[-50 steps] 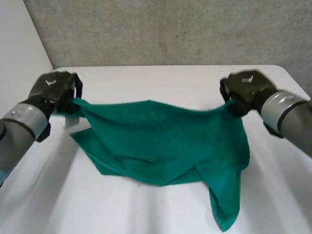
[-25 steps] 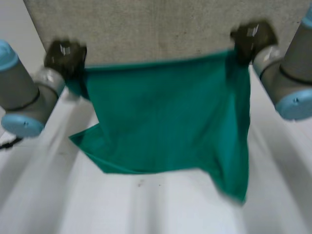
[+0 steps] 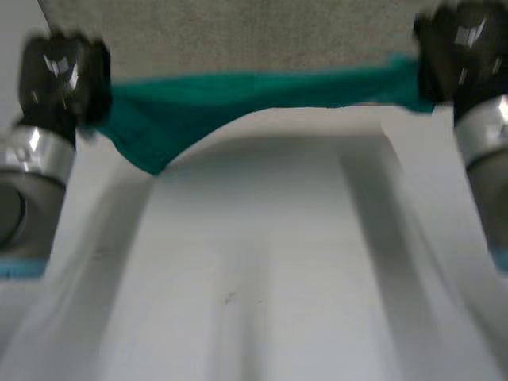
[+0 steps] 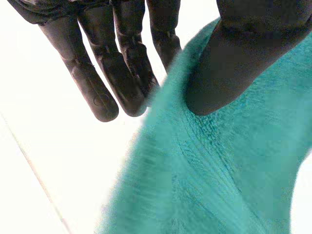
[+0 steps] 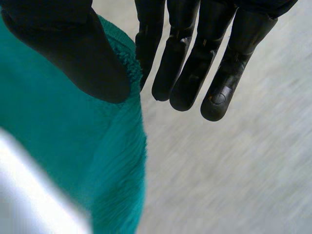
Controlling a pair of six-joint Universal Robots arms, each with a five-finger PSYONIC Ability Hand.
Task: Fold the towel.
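At the upper left of the head view, the left hand (image 3: pixel 59 75) is raised above the grey left arm (image 3: pixel 28 167) and holds one end of the green towel (image 3: pixel 254 89). In the left wrist view its thumb presses onto the cloth near the edge. The straight fingers (image 4: pixel 100 85) lie on the other side, the one nearest the thumb tucked behind the edge, so the towel is pinched between thumb and finger.

From that hand the towel runs as a narrow band across the top of the frame. Its long axis is level from left to right, and it is held up over the white table (image 3: pixel 262 270) against the grey wall (image 3: pixel 238 32). Near the left hand a fold sags to a point aimed down at the table. Toward the right the band thins.

At the upper right, the right hand (image 3: pixel 456 48), above the right arm (image 3: pixel 484 139), holds the other end. In the right wrist view its thumb lies on the towel by the edge. The nearest of its straight fingers (image 5: pixel 195 73) backs the cloth, clamping it, and the rest sit beside the towel.
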